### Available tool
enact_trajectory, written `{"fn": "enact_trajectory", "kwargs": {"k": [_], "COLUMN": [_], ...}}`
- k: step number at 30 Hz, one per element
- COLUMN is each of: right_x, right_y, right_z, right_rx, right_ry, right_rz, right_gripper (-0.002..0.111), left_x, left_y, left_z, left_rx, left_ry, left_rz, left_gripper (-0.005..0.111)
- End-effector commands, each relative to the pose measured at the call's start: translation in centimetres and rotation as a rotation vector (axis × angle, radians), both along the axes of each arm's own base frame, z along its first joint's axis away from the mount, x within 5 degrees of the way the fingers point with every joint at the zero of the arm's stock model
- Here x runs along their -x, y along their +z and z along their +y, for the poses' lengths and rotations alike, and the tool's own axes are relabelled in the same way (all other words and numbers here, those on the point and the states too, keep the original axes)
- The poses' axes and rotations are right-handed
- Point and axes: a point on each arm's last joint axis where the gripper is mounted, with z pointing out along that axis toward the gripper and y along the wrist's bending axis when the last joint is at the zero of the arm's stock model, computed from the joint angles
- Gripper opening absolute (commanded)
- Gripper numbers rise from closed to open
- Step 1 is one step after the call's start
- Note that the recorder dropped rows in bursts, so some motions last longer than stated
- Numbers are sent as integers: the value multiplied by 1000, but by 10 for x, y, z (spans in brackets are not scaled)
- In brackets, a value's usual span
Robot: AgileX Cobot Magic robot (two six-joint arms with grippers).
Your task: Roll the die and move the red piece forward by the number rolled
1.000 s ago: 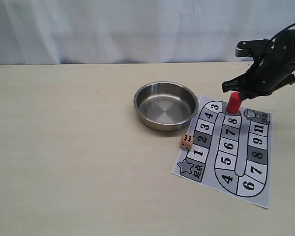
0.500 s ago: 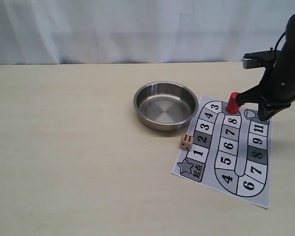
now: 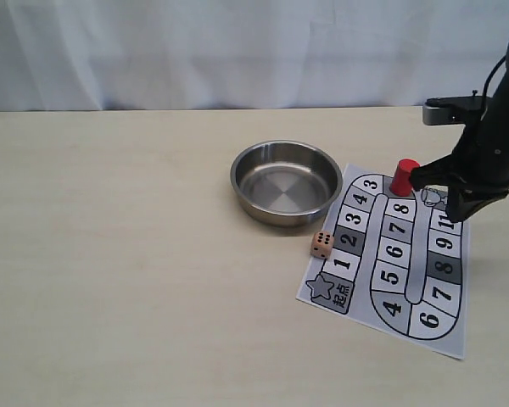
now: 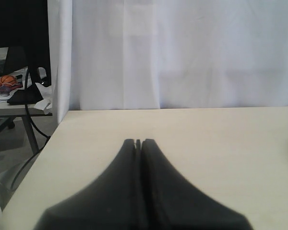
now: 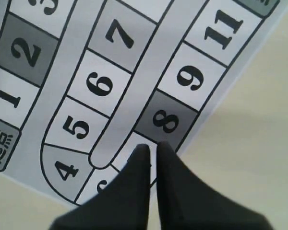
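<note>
**Exterior view.** Counter point(image 3: 110, 254): pale wood grain, far edge against a white curtain point(image 3: 195, 51). Broad bare room to the left and near; right side crowded.
- Steel bowl point(image 3: 248, 161): right of centre, upright.
- Board point(image 3: 411, 292): printed paper sheet with numbered squares, lying flat just right of the bowl. Its far left corner is close to the bowl's rim.
- Die point(image 3: 321, 244): on the counter against the board's left edge, beside square 2, near side of the bowl.
- Red piece point(image 3: 403, 176): upright on the board's far end, just beyond a square marked 8.
- Right hand point(image 3: 452, 210): above the board's far right corner, just right of the red piece. Contact with it cannot be told.

**Left wrist view.** Left hand point(image 4: 138, 142): clenched, fingers pressed together, grasping nothing, above bare counter. It does not show in the exterior view. Only here: the counter's left edge, with a side table point(image 4: 19, 103) beyond it.

**Right wrist view.** Right hand clenched, only a thin slit between the fingers, nothing held. Only here: its tips hang over the grey square 8, with the board's right edge and bare counter beyond it.
</note>
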Motion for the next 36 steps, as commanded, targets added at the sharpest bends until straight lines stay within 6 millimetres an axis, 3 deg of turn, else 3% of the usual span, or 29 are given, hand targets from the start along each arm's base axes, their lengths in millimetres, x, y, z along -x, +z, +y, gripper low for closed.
{"fn": "enact_trajectory", "kwargs": {"k": [1, 5, 10, 15, 19, 26, 27, 30, 31, 36], "right_x": [21, 41, 74, 120, 161, 233, 256, 298, 318, 375], "right_y": [21, 45, 89, 134, 158, 176, 179, 184, 185, 169], "right_z": [-2, -2, -2, -1, -2, -4, -4, -6, -7, -8], "right_rx": [-8, -10, -22, -52, -66, -67, -69, -63, -64, -50], "right_ry": [-2, -2, -6, -11, -11, -4, -2, 2, 4, 28], "right_rz": [-63, -160, -331, -509, -635, -827, -893, -1035, -1107, -1334], "right_gripper": [4, 4, 4, 4, 4, 4, 4, 4, 4, 4], "left_x": [0, 0, 0, 0, 0, 0, 0, 0, 0, 0], "left_y": [2, 2, 2, 2, 2, 2, 2, 2, 2, 2], "left_z": [0, 0, 0, 0, 0, 0, 0, 0, 0, 0], "left_rx": [3, 3, 3, 3, 3, 3, 3, 3, 3, 3], "left_ry": [-1, -1, -1, -1, -1, -1, -1, -1, -1, -1], "left_rz": [-12, -12, -12, -12, -12, -12, -12, -12, -12, -12], "left_gripper": [0, 0, 0, 0, 0, 0, 0, 0, 0, 0]}}
